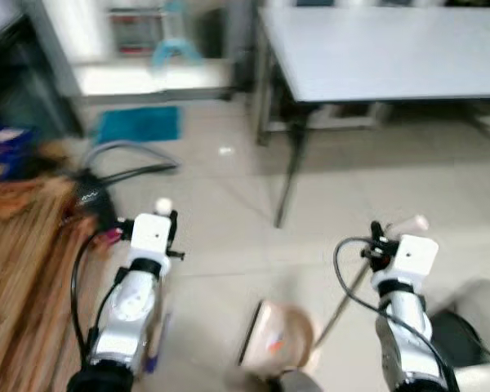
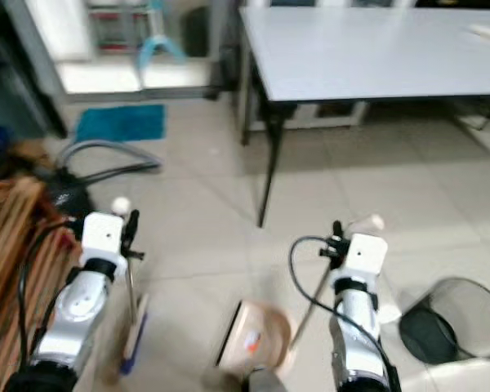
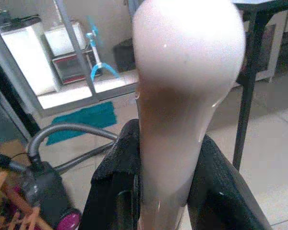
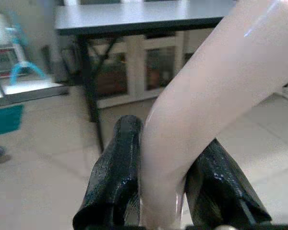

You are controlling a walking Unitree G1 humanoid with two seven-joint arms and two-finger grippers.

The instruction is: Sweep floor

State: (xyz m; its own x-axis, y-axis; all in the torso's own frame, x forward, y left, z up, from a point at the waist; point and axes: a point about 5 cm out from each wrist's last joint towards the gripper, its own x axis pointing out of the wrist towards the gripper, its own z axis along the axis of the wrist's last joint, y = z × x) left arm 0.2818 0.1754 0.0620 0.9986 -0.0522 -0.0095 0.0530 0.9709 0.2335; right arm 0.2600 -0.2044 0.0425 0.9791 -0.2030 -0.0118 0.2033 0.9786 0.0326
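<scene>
A pale pink broom handle (image 3: 182, 86) stands upright on my left, its rounded top (image 2: 120, 204) just above my left gripper (image 2: 129, 227), which is shut on it. The stick runs down to a blue brush head (image 2: 135, 331) near the floor. My right gripper (image 2: 336, 235) is shut on the curved pale handle (image 4: 216, 96) of a long-handled dustpan. That handle slants down to the beige pan (image 2: 253, 335), which rests on the tiles between my arms. Black fingers (image 4: 117, 163) press both sides of the handle.
A grey table (image 2: 367, 49) with black legs (image 2: 265, 175) stands ahead on the right. A black bin (image 2: 445, 322) sits by my right arm. A vacuum cleaner (image 2: 65, 194) with its hose, a teal mat (image 2: 118, 122) and wooden slats (image 1: 24, 269) lie on the left.
</scene>
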